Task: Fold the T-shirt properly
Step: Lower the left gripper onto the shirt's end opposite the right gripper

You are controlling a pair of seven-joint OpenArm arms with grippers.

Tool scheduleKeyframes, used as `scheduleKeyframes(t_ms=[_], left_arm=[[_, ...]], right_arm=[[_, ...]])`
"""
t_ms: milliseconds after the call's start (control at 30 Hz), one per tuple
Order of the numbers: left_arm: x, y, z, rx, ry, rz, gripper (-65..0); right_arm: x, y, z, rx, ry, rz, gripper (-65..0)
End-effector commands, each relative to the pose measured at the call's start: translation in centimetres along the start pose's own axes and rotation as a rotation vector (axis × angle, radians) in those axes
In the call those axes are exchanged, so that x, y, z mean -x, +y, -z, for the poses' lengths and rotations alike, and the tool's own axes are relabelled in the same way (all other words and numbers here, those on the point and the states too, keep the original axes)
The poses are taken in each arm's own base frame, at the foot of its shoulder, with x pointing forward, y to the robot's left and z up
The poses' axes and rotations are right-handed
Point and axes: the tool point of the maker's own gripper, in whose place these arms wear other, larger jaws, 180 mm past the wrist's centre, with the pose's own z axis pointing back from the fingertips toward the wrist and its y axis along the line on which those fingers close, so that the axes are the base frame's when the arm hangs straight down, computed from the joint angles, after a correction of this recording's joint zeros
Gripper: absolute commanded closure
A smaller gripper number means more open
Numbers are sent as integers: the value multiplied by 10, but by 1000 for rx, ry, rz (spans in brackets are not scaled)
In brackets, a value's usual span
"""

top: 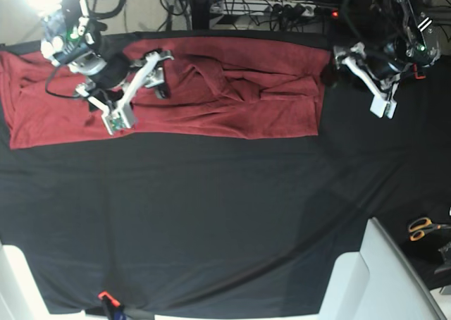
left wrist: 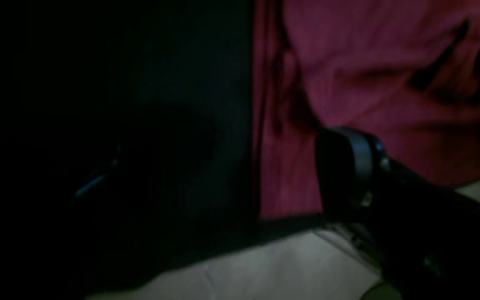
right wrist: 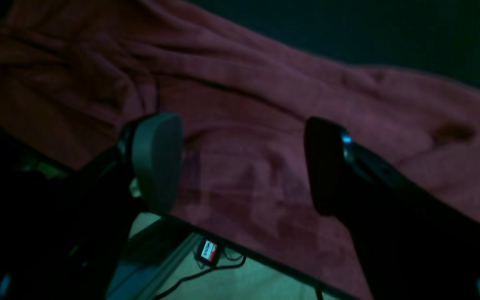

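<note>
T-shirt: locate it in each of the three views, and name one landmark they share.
Left wrist: the T-shirt fills the upper right, beside the black tablecloth.
Right wrist: it spreads across the middle, behind the right gripper and its open fingers.
Base: a red band along the table's far edge, left to centre.
Shared landmark: the black tablecloth.

- T-shirt [top: 211, 94]: left part covered by the right arm; cut off at the edges of both wrist views.
- Left gripper [left wrist: 265, 175]: one finger lost in darkness.
- Scissors [top: 423, 228]: small, partly cut off.
</note>
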Motion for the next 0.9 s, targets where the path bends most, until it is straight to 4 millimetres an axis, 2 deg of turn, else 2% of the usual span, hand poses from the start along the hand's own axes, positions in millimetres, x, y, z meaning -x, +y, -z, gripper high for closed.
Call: scheduleKeyframes(t_ms=[0,167,400,500,600,800,867], left_arm=[[-6,4,-4,3,-22,3,-551],[-7,-1,12,54,-23,-51,-551],[-9,-40,36,149,-24,-17,-551],[5,-50,46,182,11,-26,-551],[19,-54,53,200,50,-45,-548],[19,-54,56,203,26,-71,-536],[20,-54,57,205,29,-73,-481]], right_arm=[[-9,-7,-4,6,-37,-17,-434],[4,-19,-2,24,5,-37,-434],[19,-22,4,27,45,-19,-434],[22,-23,5,29,53,-19,-434],[22,-25,4,32,55,-23,-434],[24,-25,5,32,59,-22,-434],[25,-26,5,35,63,-19,-434]])
